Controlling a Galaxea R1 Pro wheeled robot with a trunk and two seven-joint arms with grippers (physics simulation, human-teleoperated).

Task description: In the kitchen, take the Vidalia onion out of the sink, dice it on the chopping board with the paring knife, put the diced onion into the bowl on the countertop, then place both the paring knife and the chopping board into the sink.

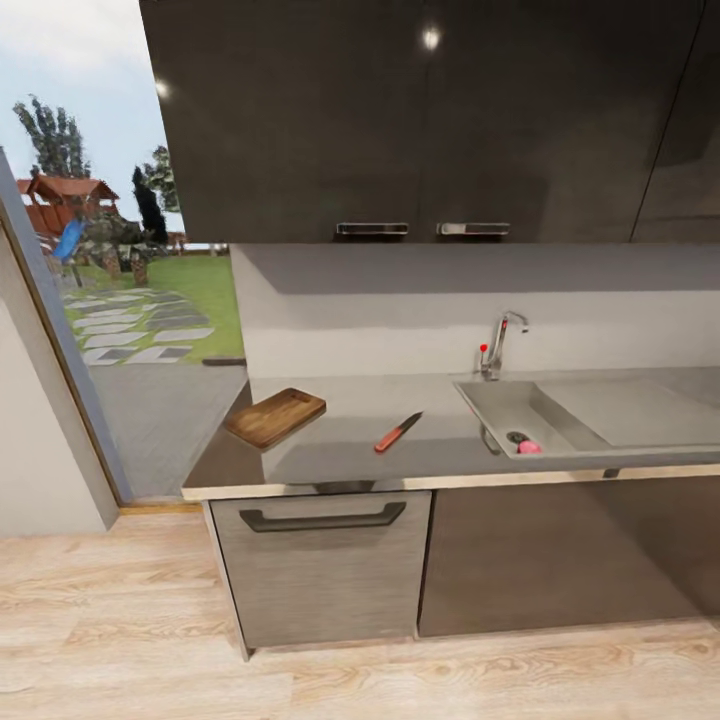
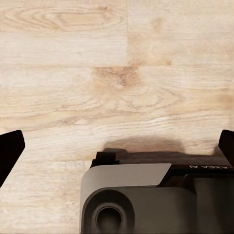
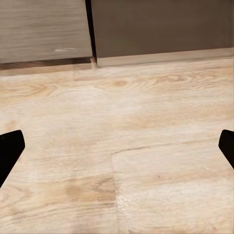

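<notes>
The countertop (image 1: 340, 455) carries the chopping board (image 1: 275, 417) and paring knife (image 1: 398, 432).

Bright, even daylight enters from the doorway (image 1: 130, 290) at the left of the head view. Two small glare spots sit on the glossy upper cabinets (image 1: 430, 38), upper centre. The countertop (image 1: 340, 430) shows soft sheen. All renders are slightly soft. In the left wrist view, a dim shadow lies on the pale floor (image 2: 146, 144), centre.
</notes>
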